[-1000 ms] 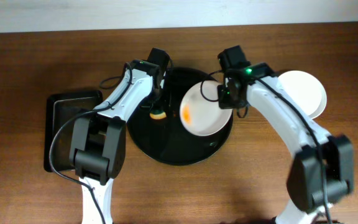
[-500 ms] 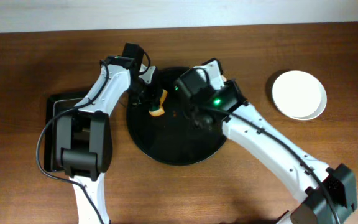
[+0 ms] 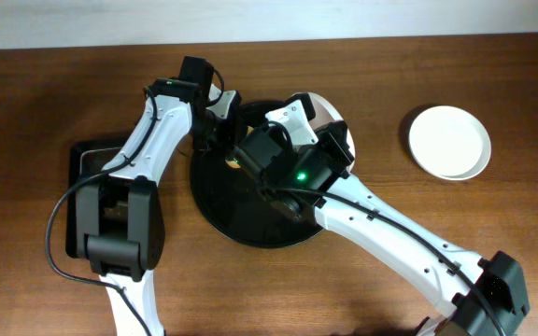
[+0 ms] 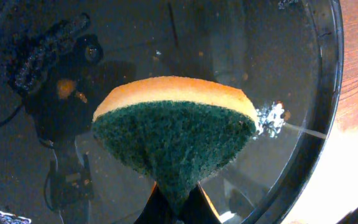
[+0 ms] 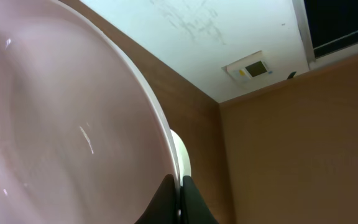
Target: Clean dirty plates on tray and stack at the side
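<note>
We found the left gripper pinched tight on a green-and-orange sponge, held over the black tray beneath it. The right gripper was clamped on the rim of a white plate, tilted up over the tray. Well off to its right, another plate sat on the tabletop.

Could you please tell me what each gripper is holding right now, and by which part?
The left gripper pinches the sponge by its narrow lower end; the right gripper clamps a plate at its rim.
</note>
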You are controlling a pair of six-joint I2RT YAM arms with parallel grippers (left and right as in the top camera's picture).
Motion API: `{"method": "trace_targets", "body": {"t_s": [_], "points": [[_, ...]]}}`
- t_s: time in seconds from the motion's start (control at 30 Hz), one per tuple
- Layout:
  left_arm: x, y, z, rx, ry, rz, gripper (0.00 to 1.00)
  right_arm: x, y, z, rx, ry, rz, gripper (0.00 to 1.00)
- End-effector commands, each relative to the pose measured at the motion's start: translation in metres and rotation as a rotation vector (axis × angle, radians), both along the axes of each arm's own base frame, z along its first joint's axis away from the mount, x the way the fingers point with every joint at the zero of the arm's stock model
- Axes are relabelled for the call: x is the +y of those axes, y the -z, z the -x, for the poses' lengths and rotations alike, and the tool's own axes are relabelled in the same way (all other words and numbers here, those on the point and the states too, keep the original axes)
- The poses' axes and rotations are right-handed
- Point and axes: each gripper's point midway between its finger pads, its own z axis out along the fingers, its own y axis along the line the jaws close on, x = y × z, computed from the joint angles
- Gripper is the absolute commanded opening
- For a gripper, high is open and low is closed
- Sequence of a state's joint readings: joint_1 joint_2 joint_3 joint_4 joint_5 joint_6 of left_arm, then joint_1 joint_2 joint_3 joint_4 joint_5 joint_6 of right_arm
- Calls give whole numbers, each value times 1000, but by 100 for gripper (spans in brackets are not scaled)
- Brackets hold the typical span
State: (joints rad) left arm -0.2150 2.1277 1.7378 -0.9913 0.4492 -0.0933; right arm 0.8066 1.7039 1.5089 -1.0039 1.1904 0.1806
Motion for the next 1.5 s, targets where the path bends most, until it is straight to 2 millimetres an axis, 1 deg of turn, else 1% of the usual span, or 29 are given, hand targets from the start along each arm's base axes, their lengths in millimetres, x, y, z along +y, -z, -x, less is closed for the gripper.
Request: {"method": "trace_targets", "body": {"t_s": [0.0, 0.4, 0.53, 0.57, 0.6, 0.67, 0.7, 0.77, 0.8, 0.87, 0.93, 0.97, 1.03, 1.07, 1.17, 1.2, 1.23, 1.33, 1.37, 1.43, 1.47], "points": [[-3, -21, -3, -50, 20, 29, 0, -2, -17, 1, -59, 17, 8, 4], [-3, -21, -2, -46, 21, 29, 1, -2, -17, 1, -59, 18, 7, 4], [-3, -24, -2, -50, 20, 29, 1, -2, -17, 1, -59, 18, 7, 4], [-2, -26, -1, -51, 20, 27, 0, -2, -17, 1, -59, 18, 7, 4], [3, -28, -1, -60, 13, -2, 1, -2, -16, 1, -61, 19, 3, 4], [18, -35, -2, -90, -8, -83, 0, -2, -16, 1, -63, 20, 1, 4], [24, -42, -1, -105, -18, -110, 0, -2, -16, 1, -63, 20, 1, 4], [39, -66, 3, -141, -48, -133, 0, -2, -16, 1, -63, 20, 2, 4], [56, -85, 8, -161, -84, -136, 0, -2, -16, 1, -63, 20, 2, 4], [88, -102, 12, -183, -152, -193, 0, -2, -16, 1, -63, 20, 1, 4], [133, -113, 18, -191, -242, -307, 0, -2, -16, 1, -63, 20, 1, 4], [163, -115, 24, -178, -300, -381, 0, -2, -16, 1, -63, 20, -1, 4], [210, -110, 42, -105, -381, -496, 0, -1, -15, 1, -68, 24, -27, 4], [224, -104, 51, -63, -404, -524, 0, 1, -11, 1, -52, 15, -42, 4], [250, -80, 72, 34, -457, -539, 0, 6, -2, 1, -12, -6, -81, 4], [258, -65, 77, 57, -475, -544, 0, 6, -2, 1, -13, -5, -86, 4], [265, -42, 81, 75, -492, -545, 0, 6, -2, 1, -17, -2, -91, 4], [271, 2, 93, 95, -512, -542, 1, 6, -2, 1, -20, 0, -96, 4], [271, 13, 94, 90, -514, -542, 2, 6, -2, 1, -20, 0, -96, 4], [271, 19, 93, 78, -517, -544, 13, 6, -2, 1, -20, 0, -96, 4], [271, 19, 93, 77, -518, -546, 27, 6, -2, 1, -20, 0, -96, 4]]}}
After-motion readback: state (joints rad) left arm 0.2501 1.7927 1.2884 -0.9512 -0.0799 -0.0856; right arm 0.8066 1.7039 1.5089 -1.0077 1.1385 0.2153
